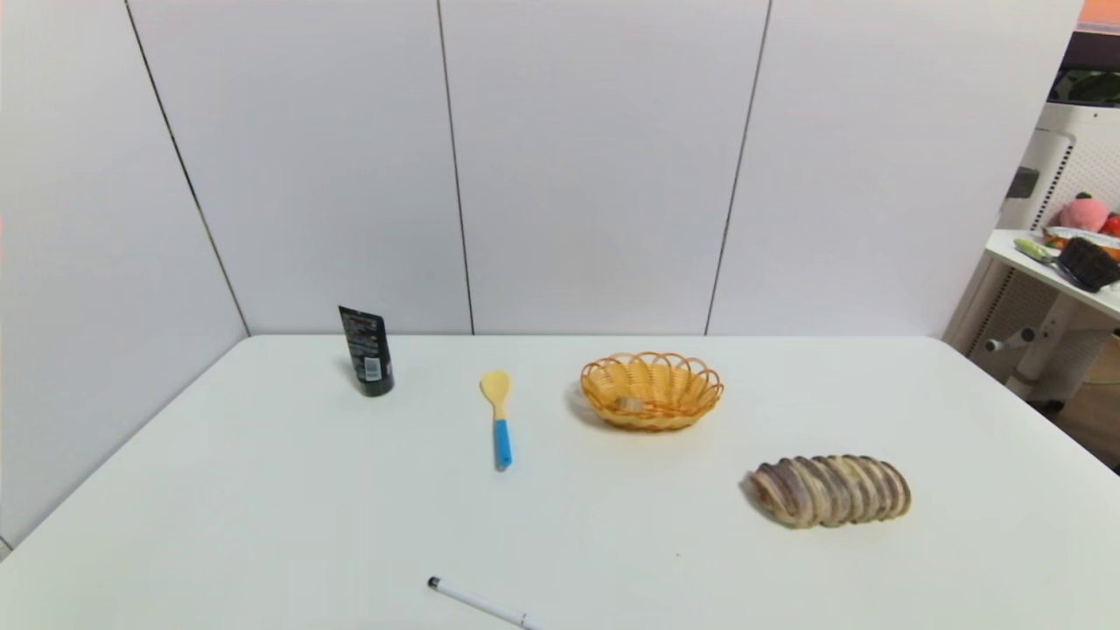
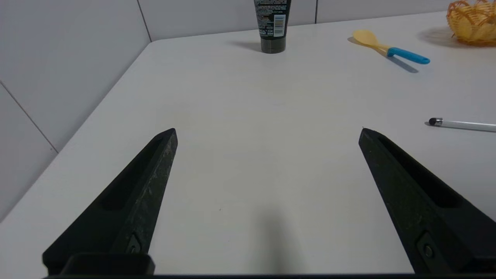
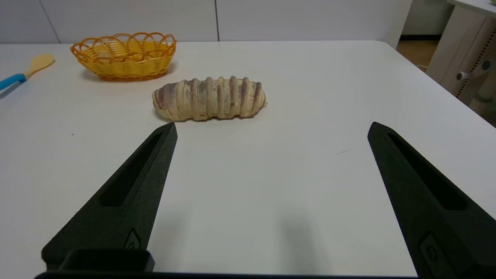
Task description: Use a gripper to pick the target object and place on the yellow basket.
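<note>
The right gripper (image 3: 271, 126) hung over the white table (image 1: 262, 490), jaws wide and empty; beyond them lay a striped loaf (image 3: 209, 98), then the yellow basket (image 3: 124, 56) holding the target object (image 1: 630, 403). The left gripper (image 2: 267, 130) gaped empty too, white wall panels (image 1: 595, 157) behind.

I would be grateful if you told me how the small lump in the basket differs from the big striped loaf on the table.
The small lump lies inside the yellow basket; the striped loaf lies on the bare table, nearer the robot and to the right. The lump is far smaller than the loaf. The loaf shows clear dark ridged stripes; on the lump no pattern can be made out. Both are tan, and neither is touched by a gripper.
</note>
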You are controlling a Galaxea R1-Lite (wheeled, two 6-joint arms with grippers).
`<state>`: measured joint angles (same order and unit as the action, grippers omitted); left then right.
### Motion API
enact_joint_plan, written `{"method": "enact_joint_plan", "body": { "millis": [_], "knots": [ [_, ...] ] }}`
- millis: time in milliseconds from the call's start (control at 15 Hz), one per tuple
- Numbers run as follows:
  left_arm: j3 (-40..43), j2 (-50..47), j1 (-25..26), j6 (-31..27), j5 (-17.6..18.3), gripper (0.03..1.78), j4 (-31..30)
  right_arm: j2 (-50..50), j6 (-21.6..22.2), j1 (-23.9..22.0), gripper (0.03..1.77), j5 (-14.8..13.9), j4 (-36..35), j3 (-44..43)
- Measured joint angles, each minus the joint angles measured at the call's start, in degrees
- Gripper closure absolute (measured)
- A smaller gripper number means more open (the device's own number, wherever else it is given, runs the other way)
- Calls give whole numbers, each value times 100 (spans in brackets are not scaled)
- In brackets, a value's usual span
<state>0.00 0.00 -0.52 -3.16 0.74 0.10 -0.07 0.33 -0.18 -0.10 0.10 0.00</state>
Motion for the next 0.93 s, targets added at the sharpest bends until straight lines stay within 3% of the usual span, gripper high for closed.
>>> {"method": "enact_joint_plan", "body": {
  "millis": [133, 933],
  "knots": [
    [0, -2, 0, 318, -65, 12, -12, 0, 2, 0, 10, 0, 0, 0],
    [0, -2, 0, 340, -65, 12, -17, 0, 2, 0, 10, 0, -2, 0]
  ]
}}
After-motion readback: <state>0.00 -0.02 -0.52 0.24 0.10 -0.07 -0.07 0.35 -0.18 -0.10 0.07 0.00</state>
